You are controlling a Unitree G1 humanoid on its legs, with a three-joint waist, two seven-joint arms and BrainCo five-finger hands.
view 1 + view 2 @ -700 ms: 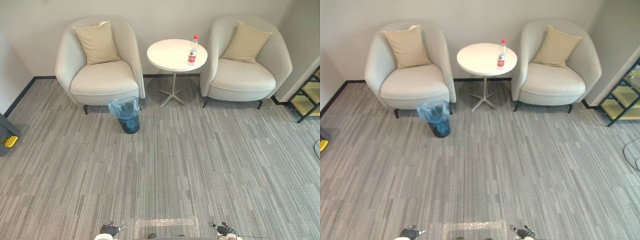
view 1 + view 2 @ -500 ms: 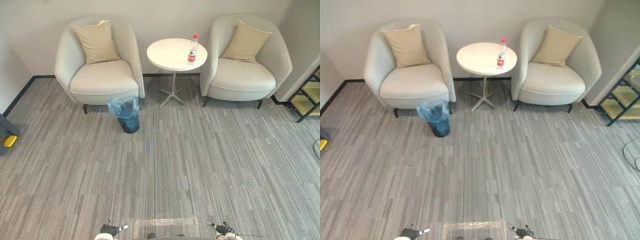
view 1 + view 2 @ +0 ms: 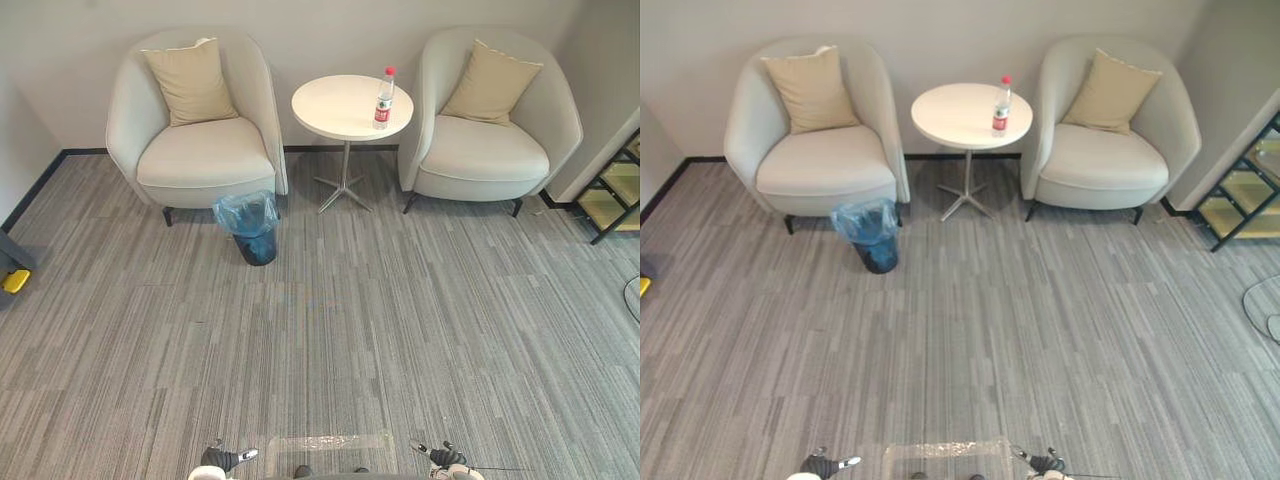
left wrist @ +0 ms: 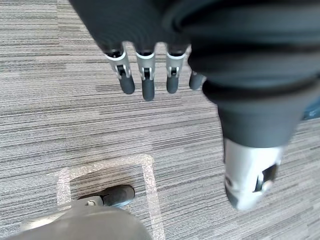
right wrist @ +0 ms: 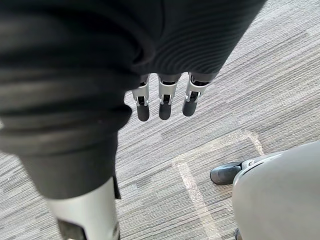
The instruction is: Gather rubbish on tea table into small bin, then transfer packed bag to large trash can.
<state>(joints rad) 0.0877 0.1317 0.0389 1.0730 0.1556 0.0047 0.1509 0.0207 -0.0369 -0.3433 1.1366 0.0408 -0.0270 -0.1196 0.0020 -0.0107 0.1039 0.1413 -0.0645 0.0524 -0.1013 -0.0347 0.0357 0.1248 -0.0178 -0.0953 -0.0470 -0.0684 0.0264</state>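
A clear plastic bottle [image 3: 384, 98] with a red cap and red label stands upright on the right side of the round white tea table [image 3: 340, 108], between two armchairs. On the carpet in front of the left armchair is a small dark bin [image 3: 250, 228] lined with a blue bag. My left hand [image 3: 223, 459] and right hand [image 3: 445, 459] hang at the bottom edge of the head views, far from the table. In the wrist views the left hand's fingers [image 4: 146, 75] and the right hand's fingers [image 5: 164, 97] point straight down at the carpet, open and holding nothing.
Two light grey armchairs [image 3: 200, 130] [image 3: 490, 125] with beige cushions flank the table against the wall. A black shelf [image 3: 615, 190] stands at the right edge and a yellow object [image 3: 14, 282] at the left edge. A taped square [image 3: 330, 452] marks the carpet.
The whole picture has shifted slightly, so the camera has moved. The bottle, table and bin stay where they were, and both hands still hang down.
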